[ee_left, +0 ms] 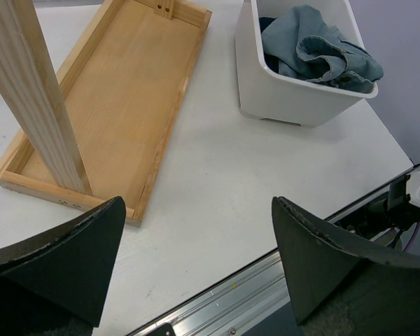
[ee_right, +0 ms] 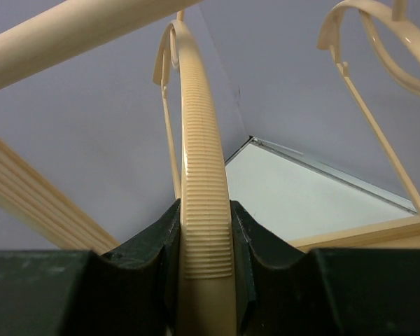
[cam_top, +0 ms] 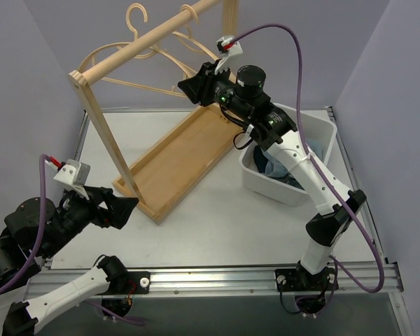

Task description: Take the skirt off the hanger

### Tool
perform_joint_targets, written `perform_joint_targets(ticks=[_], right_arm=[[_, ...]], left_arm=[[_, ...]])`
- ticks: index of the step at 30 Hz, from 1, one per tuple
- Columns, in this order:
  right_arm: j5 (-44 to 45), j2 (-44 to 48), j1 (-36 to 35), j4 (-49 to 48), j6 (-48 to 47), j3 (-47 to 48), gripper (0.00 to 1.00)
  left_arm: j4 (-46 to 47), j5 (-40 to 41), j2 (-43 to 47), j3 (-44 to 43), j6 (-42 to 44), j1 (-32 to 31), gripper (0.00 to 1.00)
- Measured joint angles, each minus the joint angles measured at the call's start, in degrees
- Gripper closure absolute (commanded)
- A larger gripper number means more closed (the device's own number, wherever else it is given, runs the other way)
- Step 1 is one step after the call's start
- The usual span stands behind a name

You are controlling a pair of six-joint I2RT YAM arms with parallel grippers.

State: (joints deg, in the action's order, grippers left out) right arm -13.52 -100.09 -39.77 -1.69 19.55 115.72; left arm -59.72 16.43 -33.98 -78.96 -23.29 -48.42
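The right end effector (ee_right: 206,280) is pinched on the ribbed arm of a cream hanger (ee_right: 204,203), its two dark fingers (ee_right: 154,241) pressed against either side of the plastic at the bottom centre of the right wrist view; in the top view it sits at upper centre of the frame, up by the wooden rail (cam_top: 147,36). The left end effector (ee_left: 196,259) hangs low at the lower left of the top view with its fingers spread wide and nothing between them, above the white counter (ee_left: 217,189). The skirt (ee_left: 322,49), a crumpled blue-grey denim heap, lies inside the white bin (ee_left: 294,98) at the upper right of the left wrist view, well apart from the rack and its wooden tray base (ee_left: 119,91). No cloth shows on the gripped hanger or on the second hanger (ee_right: 378,63) beside it, so the garment looks already off and dropped, and the step in hand seems to be the tail end: returning the bare hanger to the rail. The next move probably calls for the right fingers to keep their hold and lower the hanger's hook onto the rail.
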Motion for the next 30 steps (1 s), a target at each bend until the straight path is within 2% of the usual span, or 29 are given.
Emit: perform_joint_targets(ticks=[8,19,30], right_arm=[[-0.55,2.23,-0.46,-2.19,0.48,-2.47,1.0],[-0.92,11.41,-1.2,-4.44,1.03,-12.5,1.0],[-0.92,16.55,-1.2,-5.86,0.98,-20.22,1.0]], left_arm=[[0.44,-0.26,-0.5,0.0,0.0,0.0,0.06],[0.87,-0.9,-2.05,0.0,0.0,0.0,0.06],[0.87,-2.14,-3.17,-0.04,-0.57,0.0,0.06]])
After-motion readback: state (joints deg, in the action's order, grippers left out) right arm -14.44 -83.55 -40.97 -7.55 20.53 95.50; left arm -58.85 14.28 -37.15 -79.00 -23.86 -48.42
